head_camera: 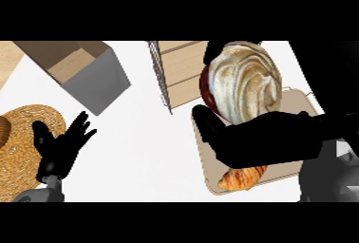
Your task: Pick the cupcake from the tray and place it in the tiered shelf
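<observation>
A cupcake [244, 83] with swirled cream frosting and a dark red wrapper fills the upper right of the head view, close to the camera. My right hand [270, 140] is curled round its base and holds it up above the beige tray [205, 163]. The tiered shelf [179, 71], with wire sides and wooden boards, stands just left of the cupcake. Low at the left, my left hand [61, 142] rests open with fingers spread.
A croissant [243, 176] lies on the tray under my right hand. A grey box with a wooden inside [88, 71] stands at the upper left. A woven straw mat [21, 147] lies at the left edge.
</observation>
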Available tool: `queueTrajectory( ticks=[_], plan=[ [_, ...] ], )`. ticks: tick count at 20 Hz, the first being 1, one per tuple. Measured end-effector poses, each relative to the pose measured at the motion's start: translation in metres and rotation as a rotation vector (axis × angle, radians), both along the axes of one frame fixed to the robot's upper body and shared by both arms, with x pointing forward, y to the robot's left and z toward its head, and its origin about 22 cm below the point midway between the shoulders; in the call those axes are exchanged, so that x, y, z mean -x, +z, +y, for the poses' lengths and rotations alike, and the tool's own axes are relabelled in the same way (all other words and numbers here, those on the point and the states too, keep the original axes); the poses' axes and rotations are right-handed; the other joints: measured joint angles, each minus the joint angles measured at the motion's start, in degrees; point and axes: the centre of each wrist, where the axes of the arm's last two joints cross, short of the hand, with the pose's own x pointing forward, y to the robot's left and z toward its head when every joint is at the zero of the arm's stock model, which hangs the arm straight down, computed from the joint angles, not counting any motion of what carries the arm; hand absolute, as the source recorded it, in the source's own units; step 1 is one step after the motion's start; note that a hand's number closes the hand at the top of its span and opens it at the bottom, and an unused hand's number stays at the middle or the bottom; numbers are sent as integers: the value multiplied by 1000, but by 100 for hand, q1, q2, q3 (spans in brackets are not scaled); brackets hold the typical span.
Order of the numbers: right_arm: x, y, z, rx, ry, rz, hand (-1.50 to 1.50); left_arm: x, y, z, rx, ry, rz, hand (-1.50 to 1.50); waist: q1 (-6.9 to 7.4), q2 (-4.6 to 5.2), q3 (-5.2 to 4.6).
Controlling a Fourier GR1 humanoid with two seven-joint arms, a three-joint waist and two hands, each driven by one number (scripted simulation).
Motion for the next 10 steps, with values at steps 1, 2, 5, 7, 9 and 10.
queueTrajectory(
  ticks=[1, 2, 5, 7, 9, 10],
  plan=[
    [-6, 9, -2, -9, -10, -1, 150, 0, -1, 0, -1, 2, -1, 0, 3, 2, 0],
    [-12, 16, -4, -14, -22, -1, 150, 0, -1, -1, -1, 2, -1, 0, 7, 3, 1],
    [-30, 37, -8, -22, -50, 6, 150, 0, 0, -5, -5, 4, -4, 0, 23, 8, 5],
    [-44, 49, -5, -17, -73, 7, 150, 0, 3, -6, -7, 4, 0, 0, 47, 16, 1],
    [-57, 60, -10, -14, -80, 13, 150, 2, 4, -12, -8, 1, 3, 0, 55, 22, -3],
    [-63, 64, -11, -12, -81, 17, 150, 1, 4, -9, -7, -2, 9, 0, 54, 25, -3]
  ],
)
